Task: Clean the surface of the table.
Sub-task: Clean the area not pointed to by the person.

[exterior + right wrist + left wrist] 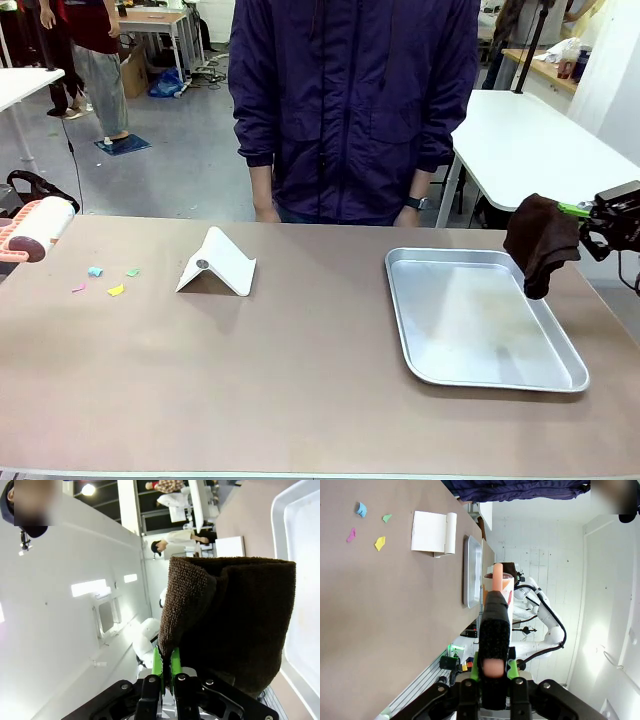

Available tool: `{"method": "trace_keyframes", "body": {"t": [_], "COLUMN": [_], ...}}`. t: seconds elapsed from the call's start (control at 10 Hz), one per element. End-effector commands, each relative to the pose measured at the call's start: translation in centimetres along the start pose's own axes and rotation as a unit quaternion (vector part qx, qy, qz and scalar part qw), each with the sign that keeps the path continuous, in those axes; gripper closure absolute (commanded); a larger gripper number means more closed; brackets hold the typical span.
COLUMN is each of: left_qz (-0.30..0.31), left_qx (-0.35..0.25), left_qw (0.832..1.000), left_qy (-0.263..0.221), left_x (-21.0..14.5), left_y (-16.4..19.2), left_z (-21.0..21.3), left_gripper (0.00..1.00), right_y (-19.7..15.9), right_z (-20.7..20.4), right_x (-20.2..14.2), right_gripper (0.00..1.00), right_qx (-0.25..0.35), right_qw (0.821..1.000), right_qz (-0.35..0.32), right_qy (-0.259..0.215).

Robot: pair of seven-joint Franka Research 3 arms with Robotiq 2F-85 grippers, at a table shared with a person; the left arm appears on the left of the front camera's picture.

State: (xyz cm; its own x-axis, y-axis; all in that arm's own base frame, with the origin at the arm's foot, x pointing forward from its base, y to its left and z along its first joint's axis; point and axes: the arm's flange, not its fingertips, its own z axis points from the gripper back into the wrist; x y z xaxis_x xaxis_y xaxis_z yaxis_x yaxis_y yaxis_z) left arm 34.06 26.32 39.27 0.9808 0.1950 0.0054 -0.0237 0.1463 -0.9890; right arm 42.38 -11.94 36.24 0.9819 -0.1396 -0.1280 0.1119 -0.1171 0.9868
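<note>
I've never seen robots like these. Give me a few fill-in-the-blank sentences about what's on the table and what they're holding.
1. The right gripper is shut on a brown ____.
2. What it holds hangs above the rim of a metal ____.
3. The left gripper is shut on a lint ____.
4. Coloured paper scraps lie on the brownish ____.
Missing words: cloth; tray; roller; table.

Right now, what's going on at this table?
Two robot arms look set to clean the table. The left gripper is shut on a lint roller at the table's left edge, near a few coloured paper scraps. The right gripper is shut on a brown cloth hanging over the right side of a metal tray. A person stands at the far side.
</note>
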Motion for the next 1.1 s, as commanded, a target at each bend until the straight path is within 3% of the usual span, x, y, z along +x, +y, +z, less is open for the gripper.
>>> {"method": "trace_keyframes", "body": {"t": [0.0,0.1,0.2,0.5,0.7,0.8,1.0], "left_qz": [-0.004,0.000,0.000,0.003,-0.005,-0.011,-0.015], "left_qx": [-0.002,0.000,0.045,0.149,0.215,0.241,0.271], "left_qw": [1.000,1.000,0.998,0.986,0.968,0.963,0.953], "left_qy": [0.002,0.000,-0.035,-0.074,-0.127,-0.123,-0.134], "left_x": [-0.4,0.0,0.6,1.1,1.6,1.8,2.1], "left_y": [-0.3,0.0,-0.4,-0.4,-0.3,0.0,0.8], "left_z": [-0.1,0.0,-0.6,-0.1,0.7,1.0,1.2], "left_gripper": [1.00,0.78,0.78,0.78,0.78,0.97,0.97], "right_y": [0.6,0.6,0.6,0.6,0.6,0.6,0.6], "right_z": [0.1,0.1,0.1,0.1,0.1,0.1,0.1], "right_x": [-0.1,-0.1,-0.1,-0.1,-0.1,-0.1,-0.1], "right_gripper": [0.93,0.93,0.93,0.93,0.93,0.93,0.93], "right_qx": [0.004,0.004,0.004,0.004,0.004,0.004,0.004], "right_qw": [1.000,1.000,1.000,1.000,1.000,1.000,1.000], "right_qz": [-0.006,-0.006,-0.006,-0.006,-0.006,-0.006,-0.006], "right_qy": [-0.001,-0.001,-0.001,-0.001,-0.001,-0.001,-0.001]}}
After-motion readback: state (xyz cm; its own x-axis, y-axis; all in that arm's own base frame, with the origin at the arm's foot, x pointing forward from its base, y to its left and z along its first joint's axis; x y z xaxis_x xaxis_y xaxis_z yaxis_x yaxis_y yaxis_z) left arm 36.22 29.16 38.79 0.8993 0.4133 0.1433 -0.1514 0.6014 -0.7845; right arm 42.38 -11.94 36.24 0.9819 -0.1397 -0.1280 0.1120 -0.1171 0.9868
